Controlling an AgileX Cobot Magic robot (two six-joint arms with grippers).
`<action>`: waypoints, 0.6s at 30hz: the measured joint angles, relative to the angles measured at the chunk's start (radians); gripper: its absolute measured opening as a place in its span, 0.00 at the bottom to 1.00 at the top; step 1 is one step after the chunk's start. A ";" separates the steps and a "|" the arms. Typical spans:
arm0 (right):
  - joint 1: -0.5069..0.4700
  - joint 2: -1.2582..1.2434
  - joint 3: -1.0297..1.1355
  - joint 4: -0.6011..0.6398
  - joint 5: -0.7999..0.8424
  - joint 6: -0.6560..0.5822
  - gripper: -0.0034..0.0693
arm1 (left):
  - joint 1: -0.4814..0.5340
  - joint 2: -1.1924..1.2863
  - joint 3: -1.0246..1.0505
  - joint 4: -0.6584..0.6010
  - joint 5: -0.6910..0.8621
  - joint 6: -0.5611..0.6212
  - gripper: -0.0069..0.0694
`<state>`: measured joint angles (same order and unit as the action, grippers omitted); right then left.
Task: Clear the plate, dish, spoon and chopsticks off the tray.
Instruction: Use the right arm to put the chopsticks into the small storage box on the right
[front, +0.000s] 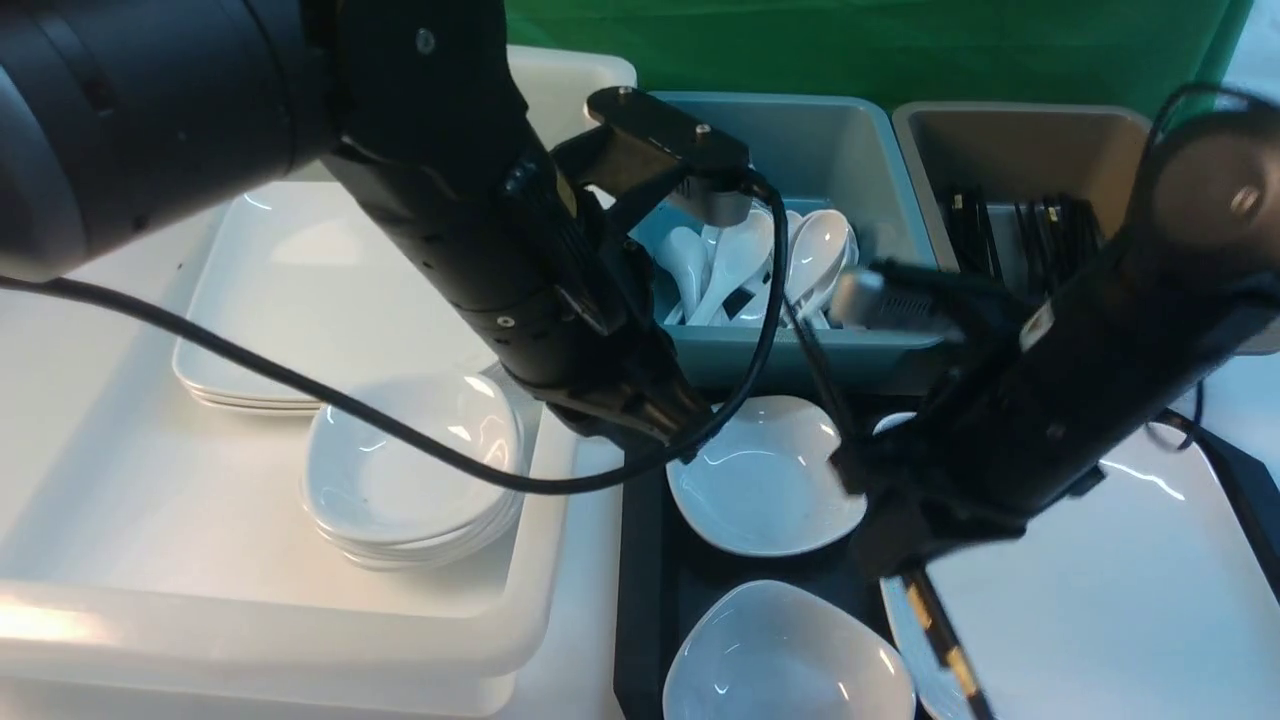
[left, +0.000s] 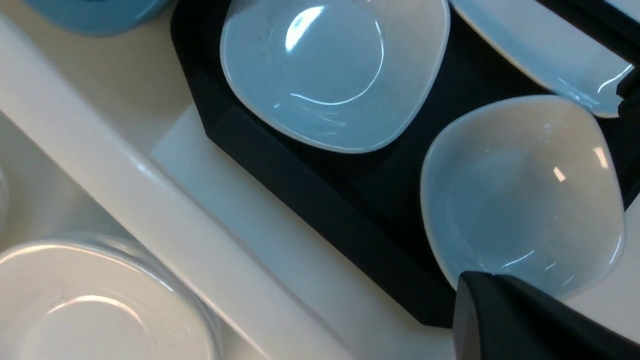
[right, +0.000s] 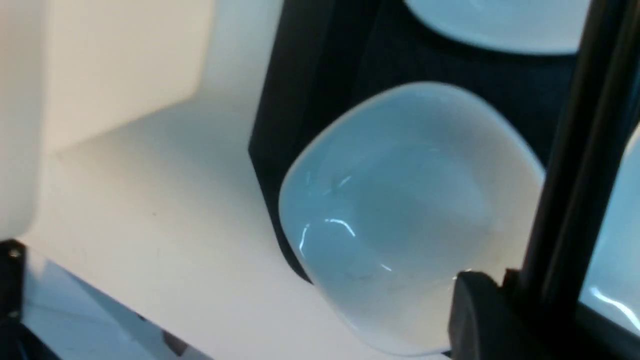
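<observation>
Right gripper (front: 895, 555) is clamping the chopsticks (front: 942, 645) over the plate (front: 1100, 600); blur is hiding the exact contact, so the chopsticks step is probably under way. Left gripper (front: 655, 418), jaws together and empty, is hovering at the tray (front: 640, 600) corner. Plate, far dish (front: 765, 480) and near dish (front: 790, 655) are sitting on the tray, uncleared. No spoon is showing there.

No word, number or brand could be read in any view. The chopsticks (front: 945, 650) bore a few small gold marks just below the right gripper (front: 893, 552), on the length sticking out of it, too blurred to tell whether they were writing. Beyond that gripper, the spoons (front: 745, 265) in the blue bin (front: 860, 150) showed small dark patches near their handles, but these could not be made out as labels or text.
</observation>
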<state>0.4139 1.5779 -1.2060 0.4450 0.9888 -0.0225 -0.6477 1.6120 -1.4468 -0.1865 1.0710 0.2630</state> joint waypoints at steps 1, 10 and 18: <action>-0.010 0.000 -0.008 0.002 0.004 -0.001 0.14 | 0.000 0.000 0.000 -0.001 -0.003 0.000 0.09; -0.282 0.053 -0.214 0.126 0.148 -0.098 0.14 | 0.000 0.000 0.000 -0.096 -0.321 -0.009 0.09; -0.503 0.296 -0.509 0.261 0.170 -0.098 0.14 | 0.000 0.000 -0.001 -0.245 -0.756 -0.016 0.09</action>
<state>-0.0889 1.8736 -1.7149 0.7056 1.1589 -0.1208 -0.6477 1.6120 -1.4480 -0.4310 0.3145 0.2471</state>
